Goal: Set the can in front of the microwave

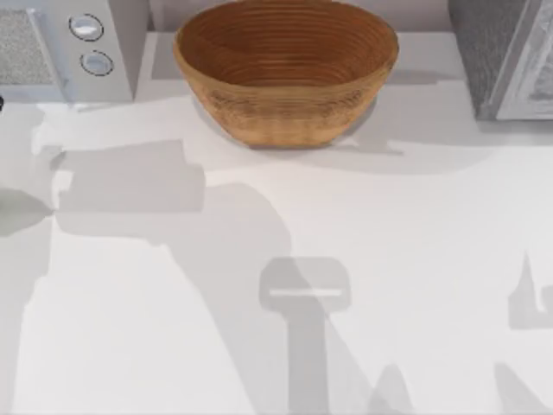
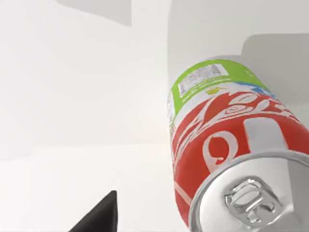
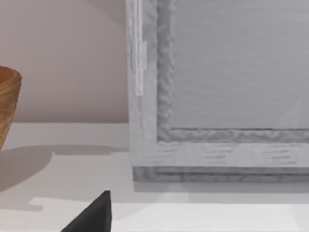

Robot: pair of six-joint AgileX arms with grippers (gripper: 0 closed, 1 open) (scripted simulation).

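Observation:
The can (image 2: 222, 130) stands close to the left wrist camera on the white table. I see its silver lid with the pull tab, its red band with white lettering, and its lime-green lower part. A dark tip of my left gripper (image 2: 99, 217) pokes in beside the can, apart from it. The microwave (image 1: 60, 43), pale grey with two round knobs and a mesh window, stands at the table's back left. A dark tip of my right gripper (image 3: 94, 215) sits low before a grey box.
A large woven bowl (image 1: 285, 69) stands at the back centre, and its edge is also in the right wrist view (image 3: 8, 101). A darker grey box with a pale framed panel (image 1: 501, 52) (image 3: 217, 87) fills the back right corner. Arm shadows cross the white table (image 1: 415, 259).

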